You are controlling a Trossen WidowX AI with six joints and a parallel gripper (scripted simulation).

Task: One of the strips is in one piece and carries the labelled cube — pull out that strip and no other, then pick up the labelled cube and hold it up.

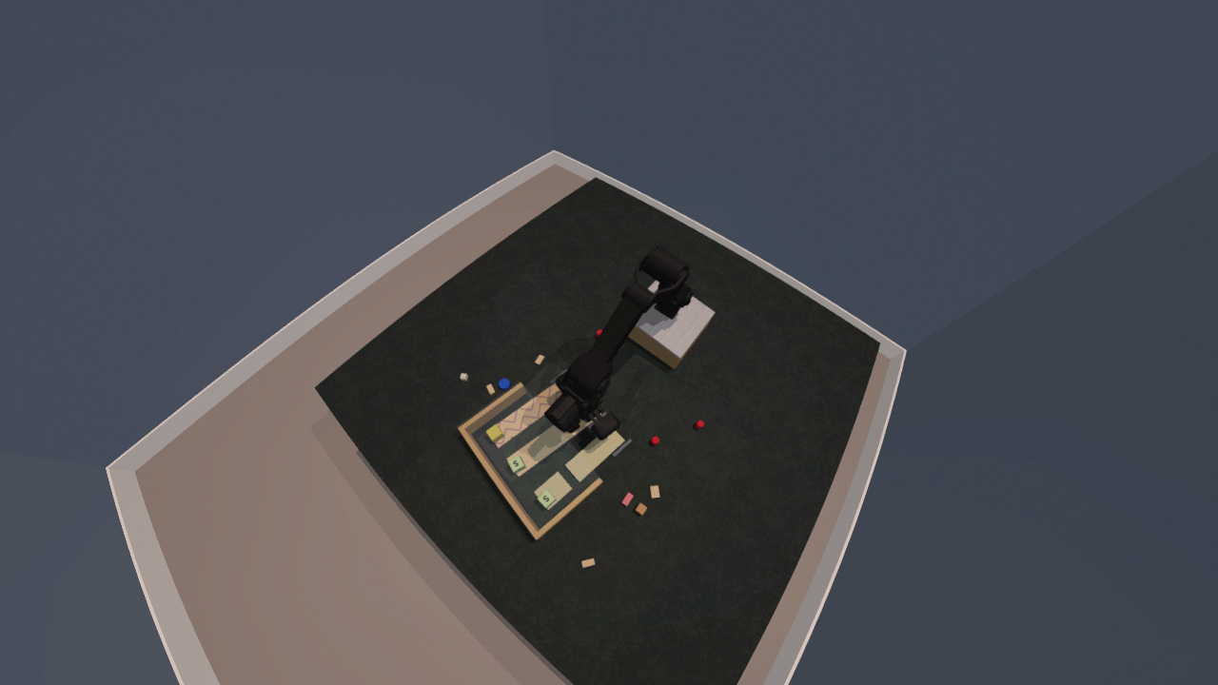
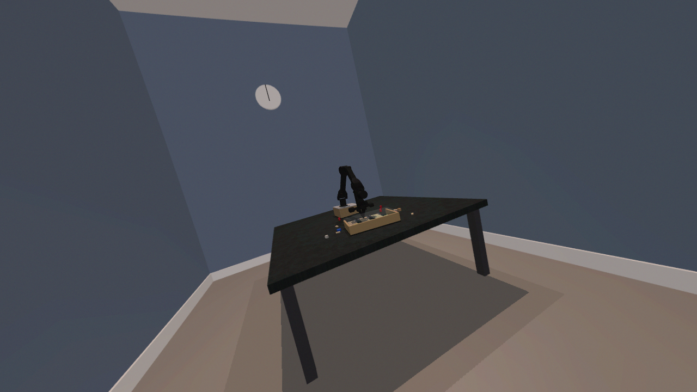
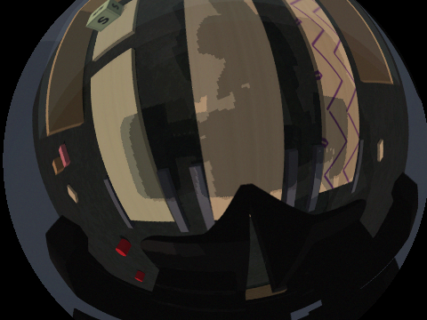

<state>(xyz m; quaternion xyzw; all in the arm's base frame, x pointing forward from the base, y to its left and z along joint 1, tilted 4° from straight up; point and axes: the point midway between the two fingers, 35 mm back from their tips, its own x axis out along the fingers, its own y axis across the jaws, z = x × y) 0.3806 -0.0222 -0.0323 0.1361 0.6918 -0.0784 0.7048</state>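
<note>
A wooden tray (image 1: 479, 447) (image 2: 370, 226) holds three strips. The middle plain strip (image 1: 538, 448) (image 3: 237, 66) is in one piece and carries a green cube marked S (image 1: 515, 462) at its far end. The neighbouring plain strip is split into a short piece (image 1: 558, 485) (image 3: 119, 36) under another S cube (image 1: 545, 498) (image 3: 105, 13) and a separate long piece (image 1: 592, 459) (image 3: 113, 142). A zigzag strip (image 1: 523, 417) (image 3: 333, 77) bears a yellow cube (image 1: 495, 433). My gripper (image 1: 593, 432) (image 3: 245, 189) is shut, low over the near end of the middle strip.
Small loose pieces lie around the tray: three red ones (image 1: 654, 440) (image 1: 698, 423), a pink block (image 1: 627, 499), tan blocks (image 1: 654, 491) (image 1: 587, 562), a blue disc (image 1: 503, 383), a white cube (image 1: 462, 375). The arm's base block (image 1: 685, 332) stands behind.
</note>
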